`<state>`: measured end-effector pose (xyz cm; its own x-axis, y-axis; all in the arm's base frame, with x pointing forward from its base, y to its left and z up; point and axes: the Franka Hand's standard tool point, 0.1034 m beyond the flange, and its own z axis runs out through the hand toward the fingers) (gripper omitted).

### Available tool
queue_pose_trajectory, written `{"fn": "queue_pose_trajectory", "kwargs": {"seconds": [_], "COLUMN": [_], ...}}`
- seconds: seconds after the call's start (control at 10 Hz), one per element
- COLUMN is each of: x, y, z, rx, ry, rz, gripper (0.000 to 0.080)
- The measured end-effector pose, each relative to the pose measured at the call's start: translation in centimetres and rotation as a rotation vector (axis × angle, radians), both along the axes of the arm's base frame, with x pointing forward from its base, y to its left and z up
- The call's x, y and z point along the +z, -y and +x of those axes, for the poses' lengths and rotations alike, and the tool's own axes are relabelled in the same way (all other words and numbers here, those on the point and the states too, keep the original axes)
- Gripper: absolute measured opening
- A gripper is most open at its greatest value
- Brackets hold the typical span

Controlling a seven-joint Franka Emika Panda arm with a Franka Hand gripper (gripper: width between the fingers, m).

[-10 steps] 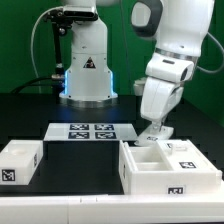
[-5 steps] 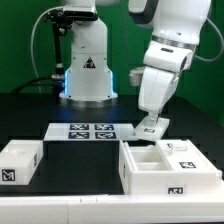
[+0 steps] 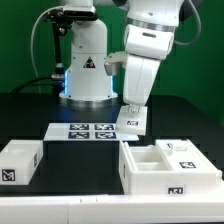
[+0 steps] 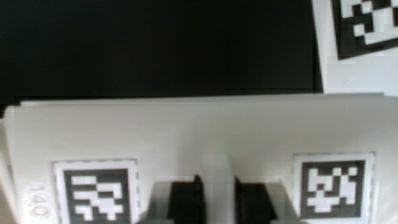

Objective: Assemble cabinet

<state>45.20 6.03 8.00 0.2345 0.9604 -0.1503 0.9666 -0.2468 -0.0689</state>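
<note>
The cabinet (image 3: 170,168) is a large white hollow box with an inner divider, lying open side up at the front of the exterior view's right, with tags on its faces. My gripper (image 3: 131,108) hangs in the air above the table, left of and behind the cabinet. It is shut on a small white tagged part (image 3: 130,121). In the wrist view this part (image 4: 214,125) fills the lower half of the frame with two tags, and my dark fingers (image 4: 185,198) clamp it, the gripper (image 4: 221,200) centred between the tags.
The marker board (image 3: 90,132) lies flat in the middle, just left of the held part; its corner shows in the wrist view (image 4: 365,30). A small white tagged block (image 3: 20,160) sits at the front left. The robot base (image 3: 87,60) stands behind.
My gripper has risen from beside the cabinet's back edge and moved toward the exterior view's left, carrying the small white part with it.
</note>
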Motion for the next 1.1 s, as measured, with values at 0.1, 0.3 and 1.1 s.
{"fn": "queue_pose_trajectory", "kwargs": {"seconds": [0.1,0.3,1.1], "x": [0.0,-0.3,0.5], "y": [0.0,0.5,3.5], "z": [0.0,0.1,2.1], "rx": [0.001,0.030,0.146], "ry": [-0.001,0.004,0.026], "rz": [0.000,0.007,0.140], "gripper": [0.0064,0.0064,0.0064]}}
